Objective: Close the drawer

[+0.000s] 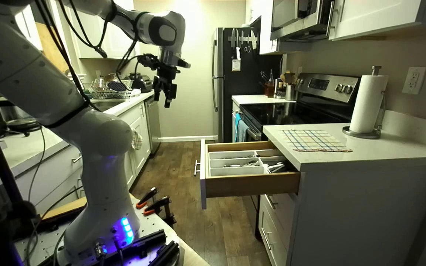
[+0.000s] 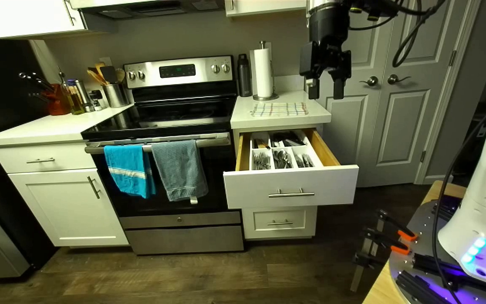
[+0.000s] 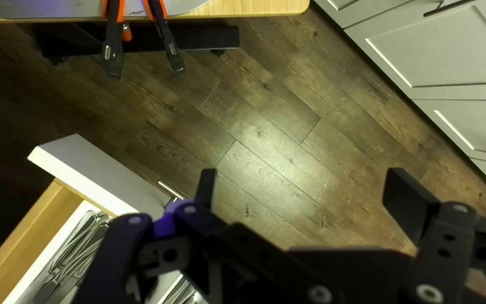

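The white drawer (image 1: 252, 184) is pulled far out below the counter beside the stove, and its front shows in an exterior view (image 2: 247, 188). Its metal bar handle (image 2: 291, 194) faces outward. A white divided tray with cutlery lies inside it. My gripper (image 1: 162, 101) is above the drawer's height and apart from it; it also shows in an exterior view (image 2: 326, 93). In the wrist view the gripper (image 3: 301, 177) is open, with only floor between its fingers. The drawer's corner (image 3: 99, 173) shows there at lower left, partly hidden by a finger.
The counter (image 1: 324, 157) above the drawer holds a checked cloth (image 2: 279, 109) and a paper towel roll (image 1: 368, 103). Towels (image 2: 179, 169) hang on the stove handle. Black clamps with orange pads (image 1: 157, 207) stick out from the robot's table. A closed lower drawer (image 2: 280, 223) is underneath.
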Controlling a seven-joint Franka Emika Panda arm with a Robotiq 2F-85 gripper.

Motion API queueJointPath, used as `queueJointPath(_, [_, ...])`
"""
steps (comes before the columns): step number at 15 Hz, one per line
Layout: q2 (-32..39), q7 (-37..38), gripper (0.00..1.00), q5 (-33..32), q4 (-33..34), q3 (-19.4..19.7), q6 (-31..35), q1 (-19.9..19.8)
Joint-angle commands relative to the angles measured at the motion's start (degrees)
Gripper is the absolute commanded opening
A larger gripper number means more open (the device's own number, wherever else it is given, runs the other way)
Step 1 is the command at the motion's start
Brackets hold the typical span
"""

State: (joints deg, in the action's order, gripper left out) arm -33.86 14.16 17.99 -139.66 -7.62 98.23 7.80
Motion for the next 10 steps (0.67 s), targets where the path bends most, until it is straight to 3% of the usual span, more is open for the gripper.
queueJointPath(1, [7.8,-3.1,1.00,1.1,-0.8,-1.8,5.4,0.3])
queueJointPath(10, [23.2,-3.4,1.00,-3.2,-1.2,-2.8,17.0,0.4])
